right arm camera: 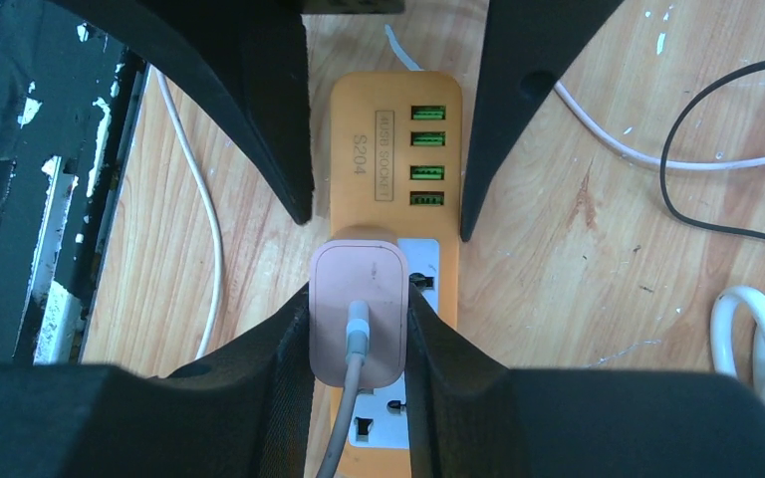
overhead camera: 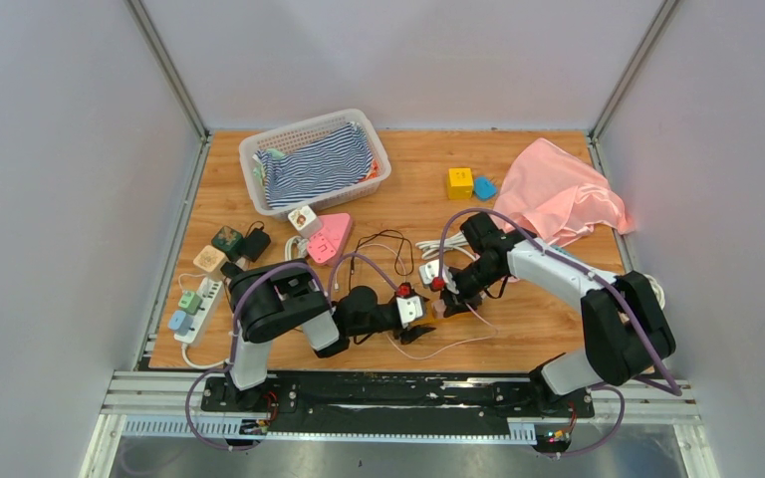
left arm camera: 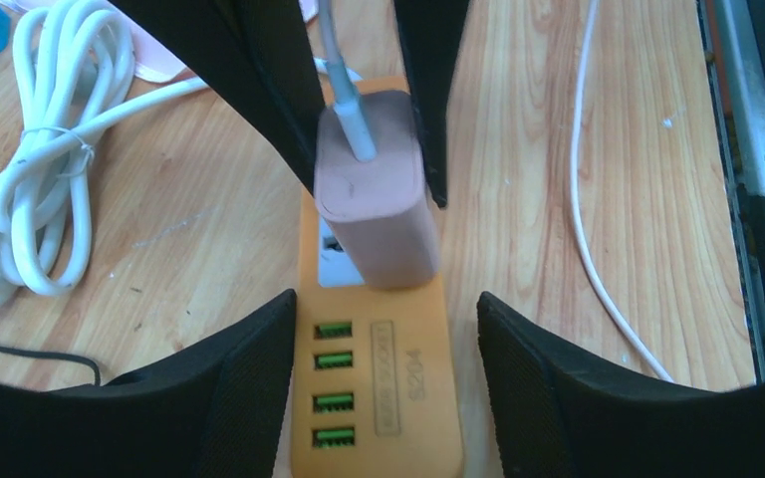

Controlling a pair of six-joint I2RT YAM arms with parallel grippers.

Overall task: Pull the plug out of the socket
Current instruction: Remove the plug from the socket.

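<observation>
R hand (right arm camera: 357,304) clamps pink plug (right arm camera: 357,279), which sits in orange socket strip (right arm camera: 383,149). L hand (left arm camera: 385,314) half open astride the strip, by near edge of worktop (overhead camera: 538,321).

The top view looks down from above and behind, taking in the whole desk (overhead camera: 538,319). Both wrist views hang close over the orange power strip (left arm camera: 413,398) (right arm camera: 359,110), facing along it from opposite ends, sharing its pink plug (left arm camera: 379,229).
</observation>
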